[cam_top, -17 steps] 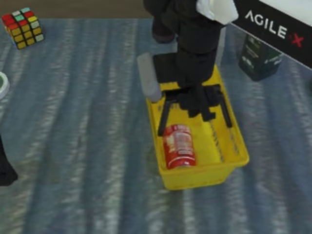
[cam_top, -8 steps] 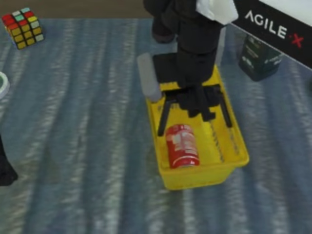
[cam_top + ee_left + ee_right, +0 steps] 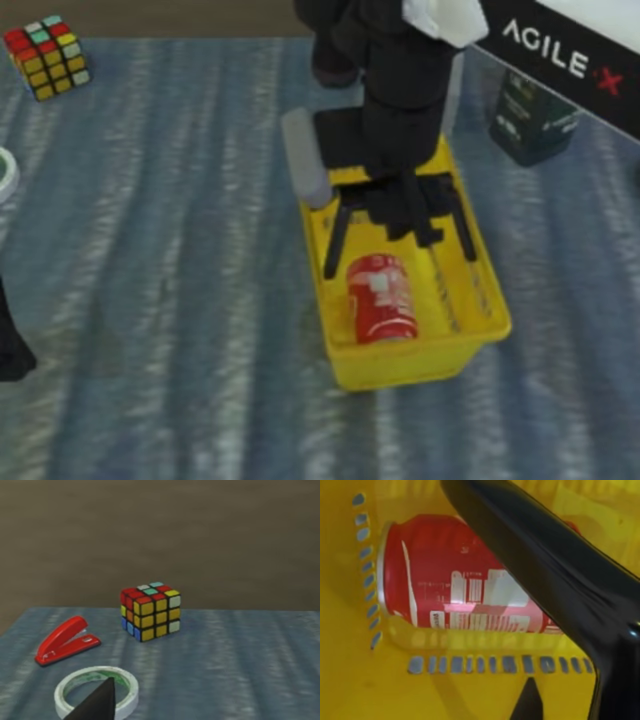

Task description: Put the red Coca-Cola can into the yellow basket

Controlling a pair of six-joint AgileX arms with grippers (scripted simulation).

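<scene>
The can (image 3: 381, 298) lies on its side on the floor of the yellow basket (image 3: 420, 362), close to the basket wall that faces the front edge of the surface. In the right wrist view the can (image 3: 462, 587) rests against a slotted wall of the basket (image 3: 395, 690), silver rim towards one corner, and nothing grips it.

The right claw (image 3: 400, 235) hangs over the middle of the basket, just behind the can. Its two fingers are spread wide and hold nothing; one dark finger (image 3: 545, 570) crosses in front of the can in the right wrist view.

The basket sits right of centre on the surface. The right arm's grey wrist camera is near the basket's far left corner. A dark green box (image 3: 530, 118) stands near the far right corner of the surface. A puzzle cube (image 3: 46, 55) sits in the far left corner.

The left arm is parked at the left edge of the surface. Whether its claw is spread or pressed together cannot be told. Its wrist view shows a roll of tape (image 3: 95, 692), a red stapler (image 3: 65, 640) and the puzzle cube (image 3: 150, 611), each apart from the others.
</scene>
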